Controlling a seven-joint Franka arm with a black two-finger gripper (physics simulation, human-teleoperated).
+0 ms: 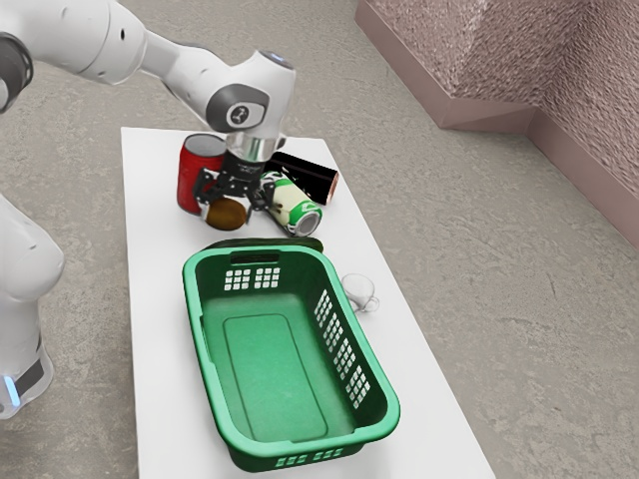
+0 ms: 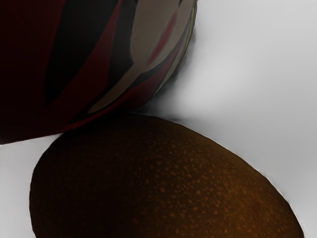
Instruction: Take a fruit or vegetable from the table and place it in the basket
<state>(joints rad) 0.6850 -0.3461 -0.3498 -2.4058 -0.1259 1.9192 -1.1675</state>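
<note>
In the exterior view, the table (image 1: 160, 349) is seen running from the top to the lower edge. The basket (image 1: 391, 411) is set on it at lower centre. An item (image 1: 300, 242) is partly hidden behind the basket's far rim. Beyond that, toward upper left, an upright can (image 1: 190, 182) is placed, with the fruit or vegetable (image 1: 227, 216) just beside its lower right. Farther right, a tipped can (image 1: 288, 203) is laid before a tipped cylinder (image 1: 310, 178). A cup (image 1: 357, 290) is placed right of the basket.
</note>
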